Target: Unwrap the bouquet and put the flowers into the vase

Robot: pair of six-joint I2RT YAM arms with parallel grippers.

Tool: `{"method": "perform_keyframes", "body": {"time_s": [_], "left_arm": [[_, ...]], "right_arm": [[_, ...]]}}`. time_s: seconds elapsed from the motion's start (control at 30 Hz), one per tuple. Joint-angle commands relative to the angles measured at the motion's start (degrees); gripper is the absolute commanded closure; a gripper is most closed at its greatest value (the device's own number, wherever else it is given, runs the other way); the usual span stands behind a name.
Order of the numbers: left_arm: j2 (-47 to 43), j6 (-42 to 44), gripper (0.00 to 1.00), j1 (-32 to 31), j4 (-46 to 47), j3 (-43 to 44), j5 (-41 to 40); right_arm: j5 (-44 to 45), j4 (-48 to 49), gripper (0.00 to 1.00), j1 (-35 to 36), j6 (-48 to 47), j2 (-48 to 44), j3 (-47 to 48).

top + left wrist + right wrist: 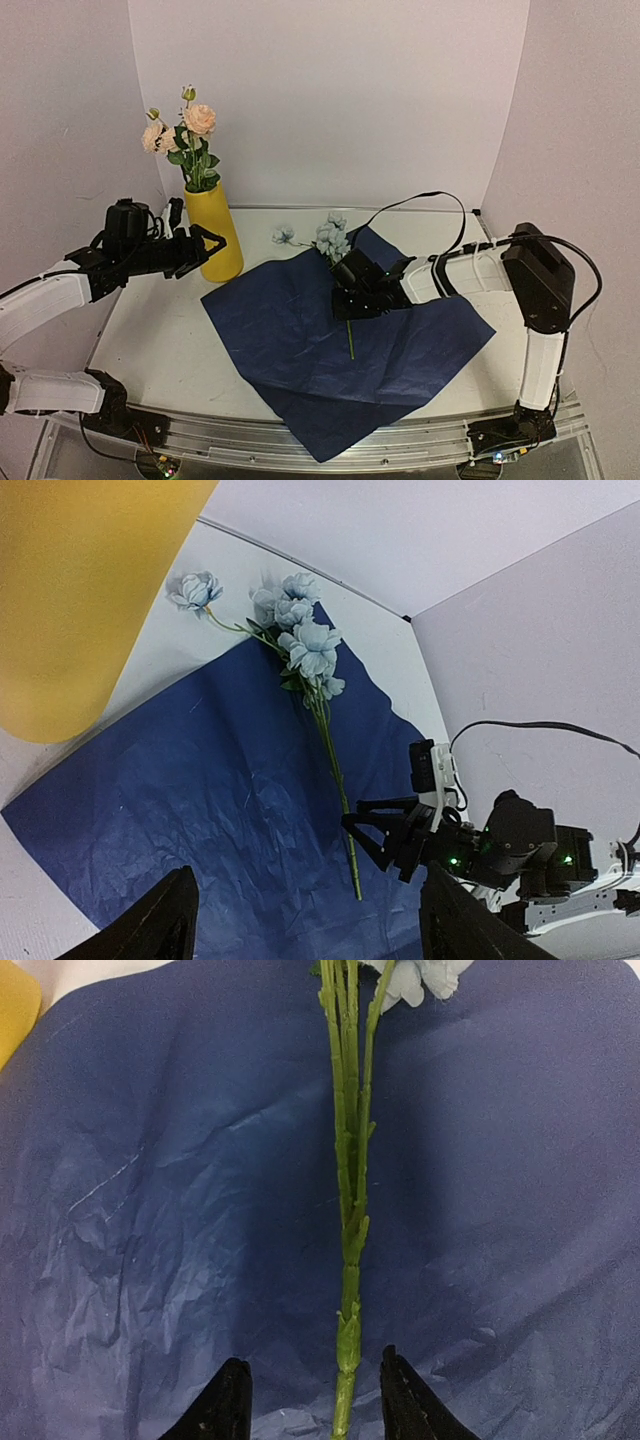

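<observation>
The yellow vase point(215, 235) stands at the back left with peach roses point(195, 125) in it. The bouquet is undone: its navy paper point(290, 340) lies flat on the table. On the paper lie pale blue flowers point(330, 238), with their green stem point(348, 1260) pointing toward me. My right gripper point(352, 300) hovers low over the stem's lower end. Its jaws stand on either side of the stem with a gap on each side point(314, 1365). My left gripper point(200, 250) is open beside the vase point(80, 590) and holds nothing point(308, 905).
White walls close in the table at the back and on both sides. The paper point(200, 780) covers the middle and hangs over the near edge. A black cable point(420, 200) arcs over the back right.
</observation>
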Motion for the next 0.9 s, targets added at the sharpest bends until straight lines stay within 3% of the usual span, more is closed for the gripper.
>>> {"method": "perform_keyframes", "body": {"time_s": [0.0,0.27,0.5,0.7,0.87], "left_arm": [[0.2,-0.7,0.23,0.0,3.7,0.1,1.4],[-0.1,-0.6,0.22,0.1,4.0,-0.1,1.2],[0.0,-0.9,0.23,0.1,4.0,-0.2,1.1],[0.7,-2.3,0.23,0.0,6.4,-0.6,3.0],[2.1,-6.5,0.23,-1.2,14.0,-1.3,7.1]], "right_arm": [[1.8,-0.7,0.56,0.0,0.7,2.1,2.3],[1.5,-0.8,0.71,-0.2,0.7,4.5,2.8],[3.7,-1.0,1.0,-0.3,1.6,1.8,2.1],[5.4,-0.8,1.0,-0.1,0.1,-6.5,0.1],[1.6,3.8,1.0,0.2,-2.4,-16.0,-3.6]]}}
